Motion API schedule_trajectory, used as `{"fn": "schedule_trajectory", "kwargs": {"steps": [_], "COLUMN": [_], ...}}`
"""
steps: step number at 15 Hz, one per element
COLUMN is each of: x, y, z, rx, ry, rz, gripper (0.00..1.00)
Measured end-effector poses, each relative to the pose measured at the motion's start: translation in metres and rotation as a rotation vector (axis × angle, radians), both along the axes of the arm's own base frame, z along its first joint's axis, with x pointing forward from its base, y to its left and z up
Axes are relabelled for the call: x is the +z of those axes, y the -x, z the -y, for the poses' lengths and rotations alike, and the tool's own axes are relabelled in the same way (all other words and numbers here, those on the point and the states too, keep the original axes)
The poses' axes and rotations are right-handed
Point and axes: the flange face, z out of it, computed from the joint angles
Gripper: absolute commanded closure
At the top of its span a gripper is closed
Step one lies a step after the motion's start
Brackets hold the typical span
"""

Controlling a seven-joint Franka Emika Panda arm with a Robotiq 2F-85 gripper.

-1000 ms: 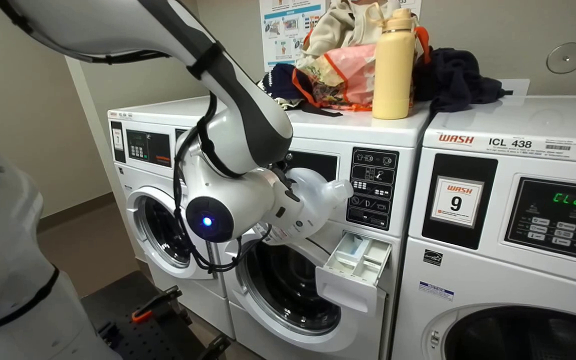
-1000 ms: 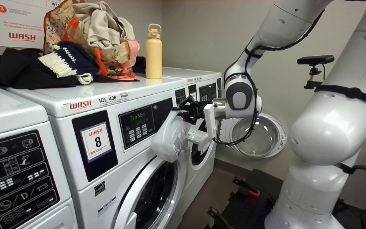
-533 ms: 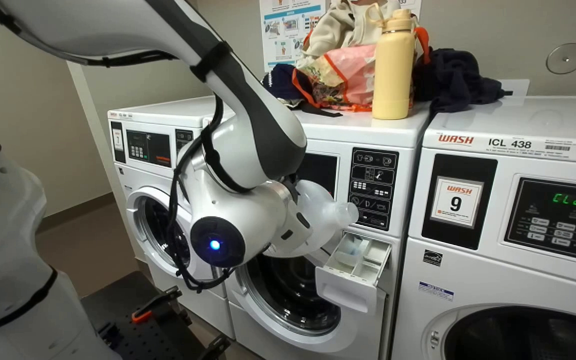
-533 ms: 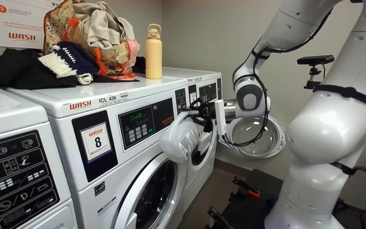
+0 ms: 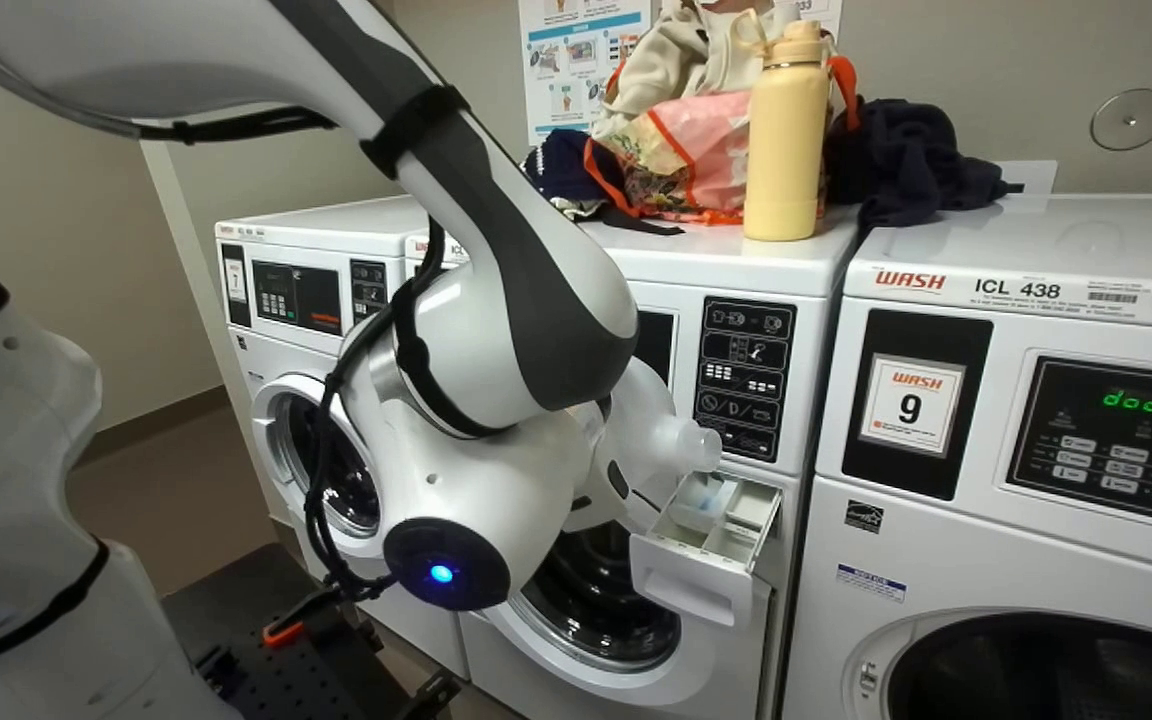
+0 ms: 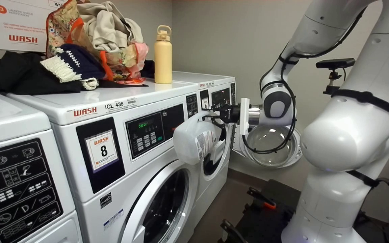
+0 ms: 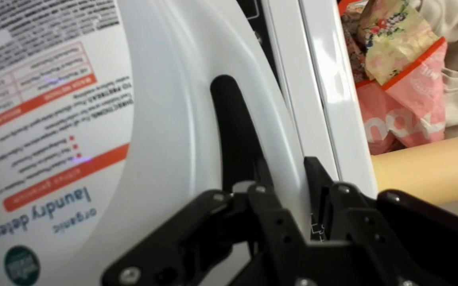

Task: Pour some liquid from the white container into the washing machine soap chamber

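The white container point(image 5: 636, 410) is a translucent detergent jug, held in the air and tipped on its side. In an exterior view its open neck point(image 5: 698, 447) points right, just above the soap chamber. My gripper point(image 6: 211, 115) is shut on the jug's loop handle, which the wrist view shows between the fingers point(image 7: 319, 186); the jug's body point(image 7: 161, 119) fills the left there. The gripper is hidden behind the wrist in an exterior view. The soap chamber point(image 5: 691, 582) is pulled out, its divided compartments showing. Its front also shows partly behind the jug point(image 6: 218, 151). I see no liquid running.
A yellow bottle point(image 5: 784, 150) and a floral bag point(image 6: 123, 62) with clothes stand on the machine top. The control panel point(image 5: 746, 375) is close behind the jug. An open round door point(image 6: 270, 145) is beside the arm. A black cart point(image 6: 265, 216) stands below.
The arm has turned its wrist and moved the jug lower and toward the soap chamber. The jug's neck has tipped from pointing up and right to about level. The grip has not changed.
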Motion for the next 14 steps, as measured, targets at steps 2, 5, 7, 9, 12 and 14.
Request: {"fn": "schedule_trajectory", "kwargs": {"steps": [2,5,7,9,12,14], "x": [0.005,0.010,0.009,0.007,-0.001,-0.008], "y": [-0.002,-0.005,-0.003,-0.001,0.001,0.000], "z": [-0.001,-0.001,0.003,0.008,0.017,0.023], "rx": [0.012,0.030,0.026,0.009,-0.037,-0.090], "ry": [-0.064,-0.165,-0.232,-0.294,-0.386,-0.447], "rz": [0.026,0.053,0.063,0.069,0.064,0.055], "gripper": [0.93,0.93,0.93,0.93,0.93,0.93]}}
